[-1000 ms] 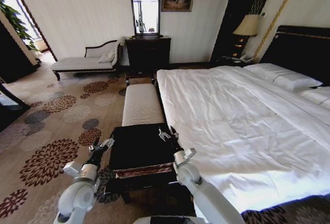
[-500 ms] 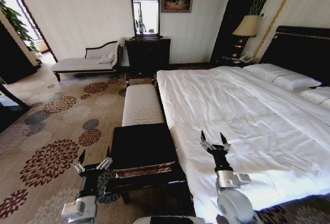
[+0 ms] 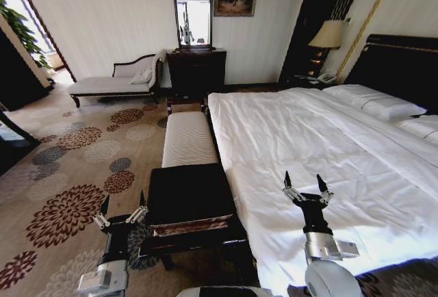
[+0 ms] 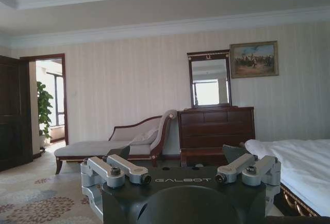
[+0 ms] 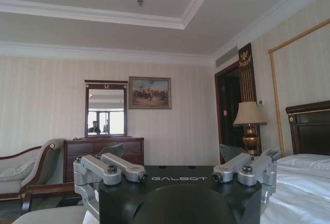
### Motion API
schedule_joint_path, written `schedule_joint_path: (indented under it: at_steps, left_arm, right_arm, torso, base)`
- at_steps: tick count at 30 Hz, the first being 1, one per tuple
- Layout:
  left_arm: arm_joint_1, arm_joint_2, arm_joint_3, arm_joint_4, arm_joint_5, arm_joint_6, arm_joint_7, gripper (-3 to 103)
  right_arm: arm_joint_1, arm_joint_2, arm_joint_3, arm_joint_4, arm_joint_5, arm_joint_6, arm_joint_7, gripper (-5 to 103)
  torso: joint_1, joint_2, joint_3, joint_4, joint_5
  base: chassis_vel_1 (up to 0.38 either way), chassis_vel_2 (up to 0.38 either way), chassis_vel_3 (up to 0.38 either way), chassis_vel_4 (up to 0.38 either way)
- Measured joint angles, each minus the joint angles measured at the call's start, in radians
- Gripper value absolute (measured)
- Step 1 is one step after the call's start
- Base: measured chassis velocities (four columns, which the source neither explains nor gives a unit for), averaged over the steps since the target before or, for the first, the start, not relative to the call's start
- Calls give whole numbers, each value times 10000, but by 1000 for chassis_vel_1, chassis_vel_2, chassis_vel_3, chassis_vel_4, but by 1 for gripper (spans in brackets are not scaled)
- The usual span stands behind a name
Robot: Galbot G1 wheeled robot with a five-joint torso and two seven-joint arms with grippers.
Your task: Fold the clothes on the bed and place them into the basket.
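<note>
Head view: one basket [image 3: 188, 198] sits on the table [image 3: 188, 139] beside one bed [image 3: 308, 146]. Two tools, left tool [image 3: 121, 213] over carpet, right tool [image 3: 308, 189] over the bed, both spread, empty.

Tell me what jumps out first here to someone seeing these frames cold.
The big white bed with its black headboard fills the right side, bare of any shirt. At its foot stands the basket, dark-lined, with a pale striped bench beyond it. Both grippers are raised and open: the right gripper over the bed's near corner, the left gripper over the flowered carpet left of the basket.
</note>
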Motion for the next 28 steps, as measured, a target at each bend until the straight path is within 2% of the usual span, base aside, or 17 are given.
schedule_joint_path:
  at_steps: [28]
  left_arm:
    - [-27, 22, -4, 37, -61, 35, 21, 100]
  right_arm:
    - [52, -2, -68, -66, 67, 4, -23, 100]
  torso:
    - [0, 0, 0, -1, 0]
  base:
    - [0, 0, 0, 0]
